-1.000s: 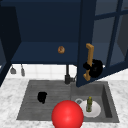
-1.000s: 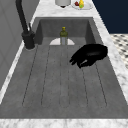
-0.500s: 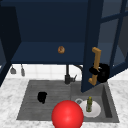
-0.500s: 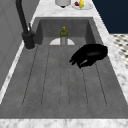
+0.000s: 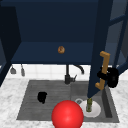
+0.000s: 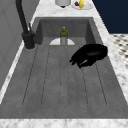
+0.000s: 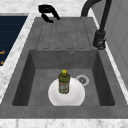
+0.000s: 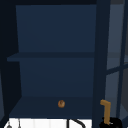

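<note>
My right hand (image 5: 110, 76) is shut on the orange handle (image 5: 104, 70) of the blue wall cabinet's right door (image 5: 98, 50), which stands swung out over the sink. The handle (image 8: 106, 111) and that hand (image 8: 113, 123) also peek in at the upper view's bottom right. My left hand (image 5: 42, 97) hovers over the ribbed drainboard (image 5: 30, 100) with relaxed fingers, holding nothing; it is the hand (image 6: 90, 55) in the left side view and the hand (image 7: 47, 11) at the top of the right side view.
A green bottle (image 7: 64, 81) stands on a white plate (image 7: 75, 96) in the sink basin (image 7: 37, 82). A red ball (image 5: 67, 115) shows at the front edge. The black faucet (image 5: 67, 75) rises behind. A small brown object (image 8: 61, 103) lies on the cabinet's bottom shelf.
My right hand has moved right and slightly down with the orange handle, swinging the cabinet door further open. The left hand has stayed put.
</note>
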{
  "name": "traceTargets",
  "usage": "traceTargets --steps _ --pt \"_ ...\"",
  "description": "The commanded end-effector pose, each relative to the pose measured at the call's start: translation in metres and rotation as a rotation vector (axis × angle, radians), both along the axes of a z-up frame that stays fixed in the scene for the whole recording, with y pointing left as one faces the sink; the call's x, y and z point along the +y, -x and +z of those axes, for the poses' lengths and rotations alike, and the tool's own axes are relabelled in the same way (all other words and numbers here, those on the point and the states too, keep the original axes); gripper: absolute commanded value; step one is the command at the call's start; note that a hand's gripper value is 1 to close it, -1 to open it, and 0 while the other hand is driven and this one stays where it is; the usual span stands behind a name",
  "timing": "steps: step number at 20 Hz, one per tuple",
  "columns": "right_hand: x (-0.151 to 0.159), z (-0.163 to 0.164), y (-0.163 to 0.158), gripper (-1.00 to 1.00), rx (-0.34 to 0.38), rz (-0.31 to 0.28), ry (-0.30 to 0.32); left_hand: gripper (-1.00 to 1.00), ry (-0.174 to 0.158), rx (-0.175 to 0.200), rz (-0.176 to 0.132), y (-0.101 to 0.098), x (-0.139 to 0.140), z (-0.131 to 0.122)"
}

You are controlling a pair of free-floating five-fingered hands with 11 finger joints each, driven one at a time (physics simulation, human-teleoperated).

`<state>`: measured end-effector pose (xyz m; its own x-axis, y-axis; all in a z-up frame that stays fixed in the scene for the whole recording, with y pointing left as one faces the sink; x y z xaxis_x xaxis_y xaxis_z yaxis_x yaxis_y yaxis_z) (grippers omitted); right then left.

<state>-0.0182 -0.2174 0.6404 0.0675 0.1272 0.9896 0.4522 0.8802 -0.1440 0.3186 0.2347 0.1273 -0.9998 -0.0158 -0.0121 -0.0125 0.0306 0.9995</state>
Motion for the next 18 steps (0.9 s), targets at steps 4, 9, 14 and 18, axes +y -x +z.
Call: traceTargets --steps 4,9,14,18 --pt "-0.041 0.0 0.025 1.0 -0.022 0.072 0.006 0.0 0.0 0.0 0.0 0.0 0.0 0.0" --pt "-0.069 -0.001 0.044 1.0 -0.02 0.116 0.018 0.0 0.0 0.0 0.0 0.0 0.0 0.0" --pt "-0.1 -0.013 0.053 1.0 -0.002 0.147 0.03 0.0 0.0 0.0 0.0 0.0 0.0 0.0" --pt "-0.126 -0.011 0.064 1.0 -0.022 0.181 0.035 0.0 0.0 0.0 0.0 0.0 0.0 0.0"
